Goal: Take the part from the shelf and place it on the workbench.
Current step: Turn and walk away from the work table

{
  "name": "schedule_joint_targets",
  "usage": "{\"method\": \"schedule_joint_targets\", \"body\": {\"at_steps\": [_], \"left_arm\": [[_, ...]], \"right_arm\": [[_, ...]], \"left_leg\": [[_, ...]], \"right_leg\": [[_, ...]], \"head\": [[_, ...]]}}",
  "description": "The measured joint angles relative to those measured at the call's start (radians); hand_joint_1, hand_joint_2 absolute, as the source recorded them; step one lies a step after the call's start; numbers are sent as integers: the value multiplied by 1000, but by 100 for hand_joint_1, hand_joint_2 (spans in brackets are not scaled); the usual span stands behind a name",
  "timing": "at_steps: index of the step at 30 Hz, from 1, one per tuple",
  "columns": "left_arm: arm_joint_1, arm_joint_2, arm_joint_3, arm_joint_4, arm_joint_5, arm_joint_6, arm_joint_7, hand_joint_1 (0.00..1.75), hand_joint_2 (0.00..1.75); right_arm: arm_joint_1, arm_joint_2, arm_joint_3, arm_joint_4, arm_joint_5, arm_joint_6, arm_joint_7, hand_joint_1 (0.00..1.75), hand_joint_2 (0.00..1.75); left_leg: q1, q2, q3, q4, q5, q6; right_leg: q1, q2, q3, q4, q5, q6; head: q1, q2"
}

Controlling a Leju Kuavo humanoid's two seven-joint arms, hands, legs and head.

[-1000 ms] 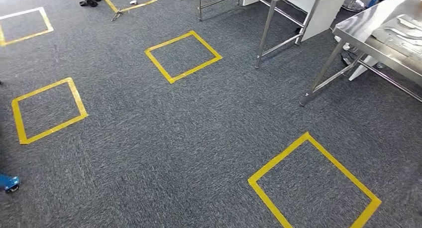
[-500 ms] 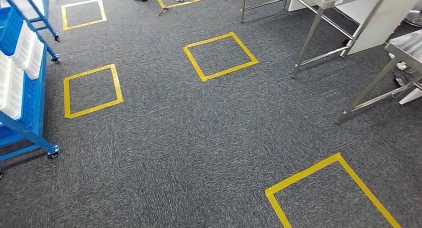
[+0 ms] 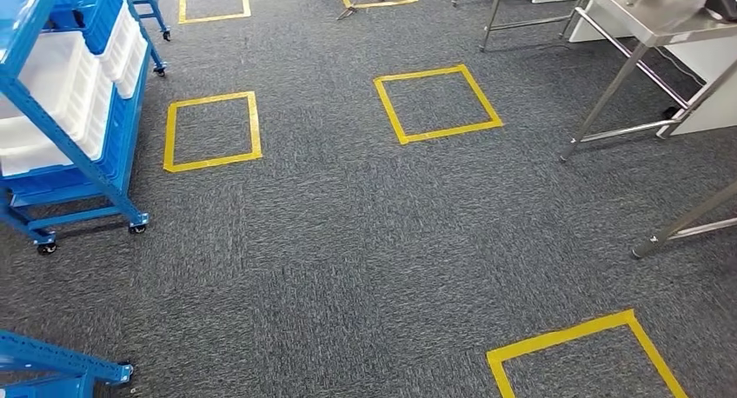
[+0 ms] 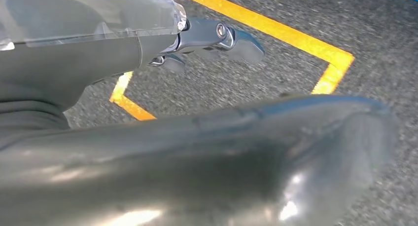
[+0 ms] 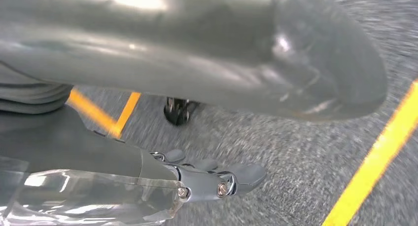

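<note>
The blue wheeled shelf (image 3: pixel 81 149) stands at the left of the head view, loaded with white bins (image 3: pixel 54 83); what the bins hold is hidden. A steel workbench (image 3: pixel 654 23) stands at the far right, with clear wrapping and a dark object lying on its top. My left hand (image 4: pixel 148 44) hangs over the carpet, its dark fingers (image 4: pixel 231 36) stretched out with nothing in them. My right hand (image 5: pixel 148 168) hangs the same way, fingers (image 5: pixel 236 179) straight and holding nothing.
Yellow tape squares mark the grey carpet, one beside the shelf (image 3: pixel 213 130), one in the middle (image 3: pixel 439 102), one at the near right (image 3: pixel 574 337). A steel table leg (image 3: pixel 687 228) slants in at the right edge. Another blue rack base (image 3: pixel 52 359) sits near left.
The whole picture has swung: my view turned left. The blue shelf has come into the left side and the steel tables have slid toward the right edge. This is camera motion only.
</note>
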Motion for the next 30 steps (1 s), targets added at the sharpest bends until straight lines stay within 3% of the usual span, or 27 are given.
{"method": "schedule_joint_targets", "body": {"at_steps": [1,2,4,5,7,9,10,12,13,14,15,16,17,19,21,22,24,25,27,28,30], "left_arm": [[1,-1,-2,0,-10,-1,7,0,0],[2,-1,-4,0,-22,-2,15,0,0],[1,-6,-14,0,-45,-7,30,0,0],[1,-8,-21,0,-56,-9,37,0,0],[0,-15,-43,1,-90,-20,58,0,0],[5,-21,-69,1,-126,-34,81,0,0],[8,-25,-80,1,-136,-40,87,0,0],[9,-35,-99,3,-148,-51,95,0,0],[8,-40,-107,4,-153,-57,97,0,0],[6,-44,-115,4,-158,-63,99,0,0],[5,-48,-122,5,-161,-68,99,0,0],[6,-50,-128,5,-163,-72,100,0,0],[7,-51,-132,5,-165,-75,100,0,0],[7,-52,-139,5,-166,-79,100,0,0],[5,-53,-146,5,-165,-79,101,0,0],[5,-53,-148,5,-165,-78,101,0,0],[10,-53,-151,5,-165,-78,103,0,0],[12,-53,-152,5,-166,-77,105,0,0],[12,-53,-153,5,-168,-77,107,0,0],[10,-53,-154,5,-169,-77,108,0,0],[7,-53,-155,5,-172,-78,108,0,0]], "right_arm": [[1,0,8,0,14,-1,11,0,0],[2,0,18,0,28,-2,22,0,0],[2,1,39,0,55,-3,41,0,0],[2,1,50,0,70,-2,49,0,0],[4,3,83,1,124,9,76,0,0],[5,9,132,1,187,27,107,0,0],[6,13,154,2,206,34,116,0,0],[9,22,187,3,225,40,127,0,0],[11,25,200,3,231,41,130,0,0],[13,27,211,3,235,42,132,0,0],[14,29,221,3,238,42,133,0,0],[15,30,229,3,240,43,134,0,0],[15,31,236,3,242,43,134,0,0],[15,31,247,3,243,44,134,0,0],[14,31,254,3,243,44,134,0,0],[13,31,256,3,243,45,134,0,0],[8,31,259,3,242,49,134,0,0],[6,32,261,3,242,52,134,0,0],[8,33,261,4,242,54,135,0,0],[10,35,261,4,242,55,135,0,0],[15,38,261,5,243,55,138,0,0]], "left_leg": [[-2,-14,0,1,0,0],[-4,-28,0,3,0,0],[-7,-56,-2,9,0,-1],[-8,-69,-5,12,-1,-4],[-7,-91,-13,16,0,-14],[-2,-108,-20,17,3,-26],[-3,-92,-26,28,-5,-31],[-4,-29,-66,111,-54,-38],[-3,2,-99,178,-89,-42],[1,15,-133,245,-118,-46],[5,20,-155,293,-133,-50],[9,24,-159,304,-127,-55],[13,30,-142,274,-104,-59],[17,67,-65,136,-43,-64],[14,98,-14,41,-14,-55],[11,101,-9,28,-14,-47],[8,77,-12,26,-12,-31],[9,67,-12,23,-9,-24],[11,45,-10,16,-3,-12],[10,34,-12,16,-2,-8],[6,7,-15,17,0,-4]], "right_leg": [[1,2,-2,-2,17,-3],[2,8,14,-43,51,-8],[3,48,72,-180,126,-23],[3,68,94,-233,148,-28],[6,83,110,-274,154,-33],[6,58,114,-284,158,-38],[4,45,118,-292,161,-43],[1,16,125,-305,166,-52],[4,0,127,-307,165,-56],[5,-17,128,-307,163,-57],[6,-32,128,-306,161,-56],[6,-47,130,-305,159,-55],[5,-60,132,-304,156,-51],[4,-85,138,-299,147,-41],[7,-105,142,-291,137,-28],[10,-113,144,-288,133,-22],[7,-127,148,-288,129,-11],[4,-115,148,-281,121,-6],[-2,-59,120,-214,73,1],[-3,-28,88,-149,39,1],[-3,-3,20,-20,-8,-1]], "head": [[0,0],[0,0],[0,0],[0,0],[0,0],[0,0],[0,0],[0,0],[-1,0],[-1,0],[0,0],[-1,0],[-1,0],[-1,0],[0,0],[0,0],[0,0],[0,0],[0,0],[0,0],[0,0]]}}
